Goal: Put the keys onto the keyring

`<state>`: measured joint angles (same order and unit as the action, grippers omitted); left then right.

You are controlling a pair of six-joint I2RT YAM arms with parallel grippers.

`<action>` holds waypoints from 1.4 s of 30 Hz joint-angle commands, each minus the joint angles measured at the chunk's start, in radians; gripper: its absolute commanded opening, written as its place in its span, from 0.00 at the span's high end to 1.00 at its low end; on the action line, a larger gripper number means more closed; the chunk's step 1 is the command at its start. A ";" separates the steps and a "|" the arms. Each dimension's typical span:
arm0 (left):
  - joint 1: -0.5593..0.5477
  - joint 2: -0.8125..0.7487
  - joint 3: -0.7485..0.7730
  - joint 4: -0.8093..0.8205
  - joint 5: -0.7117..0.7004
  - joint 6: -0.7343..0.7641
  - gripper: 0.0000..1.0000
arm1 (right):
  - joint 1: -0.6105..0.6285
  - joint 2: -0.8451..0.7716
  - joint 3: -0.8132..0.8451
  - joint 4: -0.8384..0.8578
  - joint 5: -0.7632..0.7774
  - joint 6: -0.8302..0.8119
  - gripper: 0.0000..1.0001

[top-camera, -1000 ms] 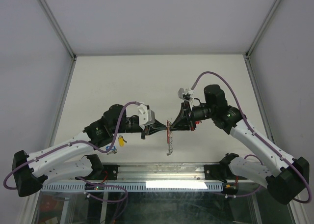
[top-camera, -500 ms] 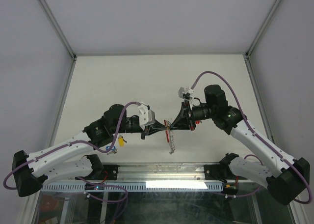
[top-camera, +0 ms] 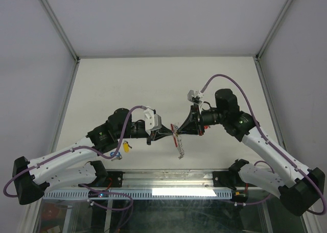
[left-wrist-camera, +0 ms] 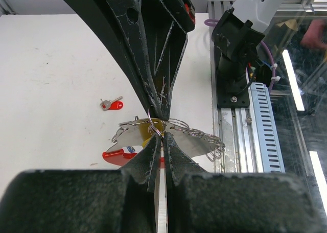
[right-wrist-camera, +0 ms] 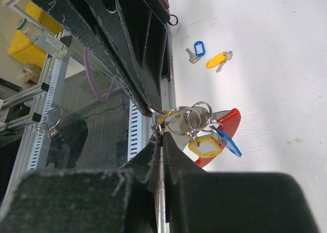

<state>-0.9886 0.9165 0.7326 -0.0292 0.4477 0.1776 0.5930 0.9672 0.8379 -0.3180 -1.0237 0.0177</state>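
The keyring (top-camera: 177, 137) hangs above the table between both grippers. Its curved red band (right-wrist-camera: 231, 121) and silver rings (left-wrist-camera: 200, 136) show in both wrist views, and its chain of rings (top-camera: 180, 152) dangles below. A yellow tag (right-wrist-camera: 206, 145) and a blue tag (right-wrist-camera: 228, 142) hang from its rings. My left gripper (left-wrist-camera: 163, 136) is shut on a ring from one side. My right gripper (right-wrist-camera: 162, 133) is shut on the ring cluster from the other side, tip to tip with the left. Loose keys lie on the table: a red-tagged key (left-wrist-camera: 111, 105), a blue-tagged key (right-wrist-camera: 197, 49) and a yellow-tagged key (right-wrist-camera: 216, 60).
The loose yellow and blue tagged keys (top-camera: 122, 146) lie under my left forearm near the table's front edge. A metal rail (top-camera: 168, 178) with the arm bases runs along that edge. Grey walls (top-camera: 46, 64) close the table on three sides.
My right arm has shifted slightly to the right and the hanging chain of rings has swung to the right. Both grippers stay shut on the keyring.
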 commanded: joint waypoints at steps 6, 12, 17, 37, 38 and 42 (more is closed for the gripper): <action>-0.010 0.007 0.041 0.015 0.035 0.022 1.00 | -0.008 -0.047 0.064 0.086 0.035 0.031 1.00; -0.010 0.013 0.042 0.008 0.037 0.022 1.00 | -0.011 -0.065 0.055 0.113 0.053 0.049 1.00; -0.010 0.021 0.048 0.004 0.040 0.023 1.00 | -0.013 -0.078 0.042 0.151 0.071 0.078 1.00; -0.009 0.044 0.057 0.020 0.023 0.010 1.00 | -0.013 -0.139 -0.046 0.279 0.131 0.165 1.00; -0.010 0.045 0.057 0.020 0.020 0.009 1.00 | -0.012 -0.141 -0.049 0.278 0.131 0.165 1.00; -0.009 0.037 0.053 0.021 -0.003 0.007 1.00 | -0.013 -0.158 -0.054 0.270 0.138 0.151 1.00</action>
<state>-0.9890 0.9627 0.7486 -0.0410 0.4492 0.1921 0.5838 0.8474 0.7788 -0.1158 -0.8970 0.1631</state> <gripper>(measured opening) 0.003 0.006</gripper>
